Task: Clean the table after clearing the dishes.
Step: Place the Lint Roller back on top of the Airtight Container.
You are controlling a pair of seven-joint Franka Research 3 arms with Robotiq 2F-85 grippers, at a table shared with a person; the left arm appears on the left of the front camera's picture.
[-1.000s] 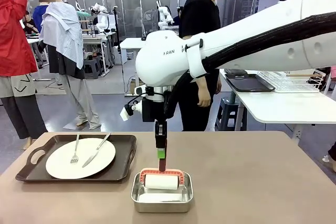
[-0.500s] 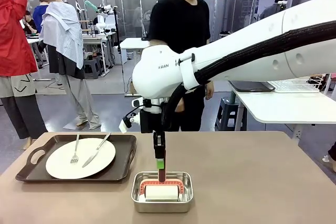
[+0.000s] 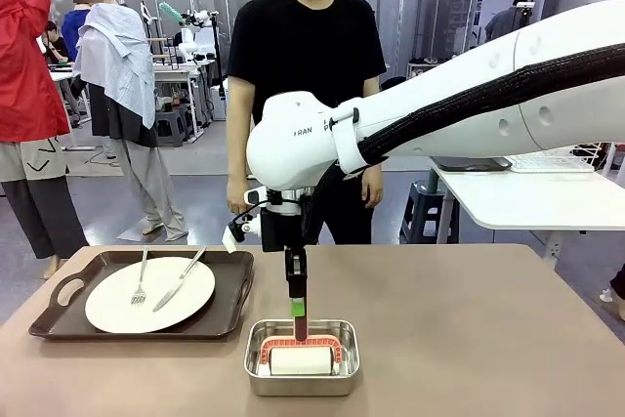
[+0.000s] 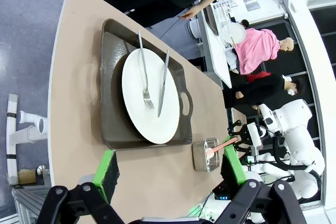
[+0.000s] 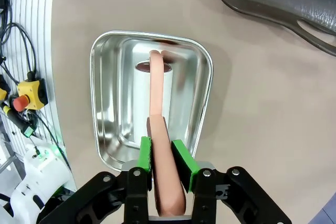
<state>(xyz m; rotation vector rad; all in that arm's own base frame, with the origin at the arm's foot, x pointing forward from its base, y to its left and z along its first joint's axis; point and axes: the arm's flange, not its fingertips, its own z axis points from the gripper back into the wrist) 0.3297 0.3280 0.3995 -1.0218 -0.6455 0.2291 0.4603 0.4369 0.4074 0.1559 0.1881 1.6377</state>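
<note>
Pink roller [image 5: 157, 93] in right jaws, plate [image 3: 109, 312] leftward

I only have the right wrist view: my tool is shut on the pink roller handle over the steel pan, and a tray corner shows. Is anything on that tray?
Observer: Yes. The tray carries a white plate with a fork and knife lying on it.
Operator: What is the left tool doing?
Observer: The left tool is open and empty, held up and facing the tray.
Operator: Anyone close by?
Observer: A person stands beyond the far edge of the table, arms hanging down.
</note>
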